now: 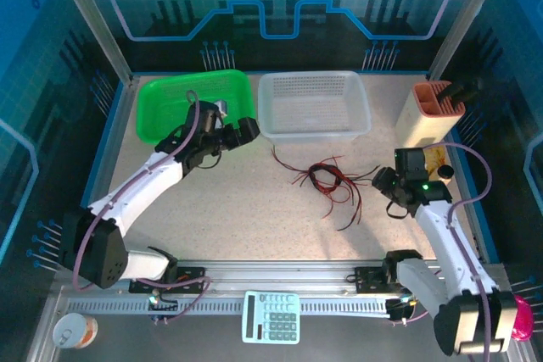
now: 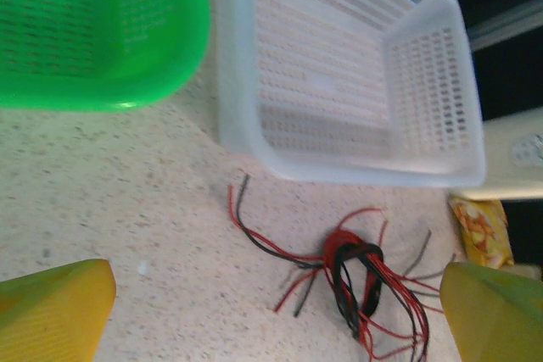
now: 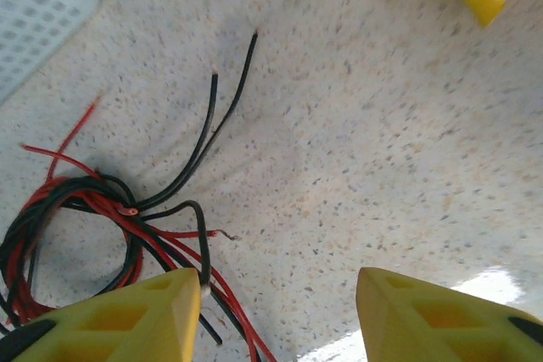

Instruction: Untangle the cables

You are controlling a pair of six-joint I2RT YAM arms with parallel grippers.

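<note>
The cables (image 1: 327, 180) lie in one knot on the table (image 1: 254, 209), just in front of the white basket (image 1: 314, 133) and a little right of centre. Red and black strands loop around each other in a tight core, and loose ends fan out toward the basket and toward the right arm. No strand lies apart from the bundle.

The right gripper (image 1: 386, 182) sits low beside the right edge of the bundle. Its wrist view shows the fingers apart with bare table between them. A black strand end runs up to the inner corner of one finger (image 3: 127, 320), but it is hard to tell whether it touches. The left gripper (image 1: 242, 131) hangs near the corner of the green basket (image 1: 191, 76), well apart from the knot, jaws wide and empty.

The step in hand looks like the first grasp, with the untangling itself not yet begun. The right gripper probably needs to shift toward the bundle so that a single free end lies between its fingers, not the looped core. It also needs to press down to the surface, since the wires lie flat. The left gripper would then have to come across and hold the knot. Otherwise a pull is likely to drag the whole bundle.
</note>
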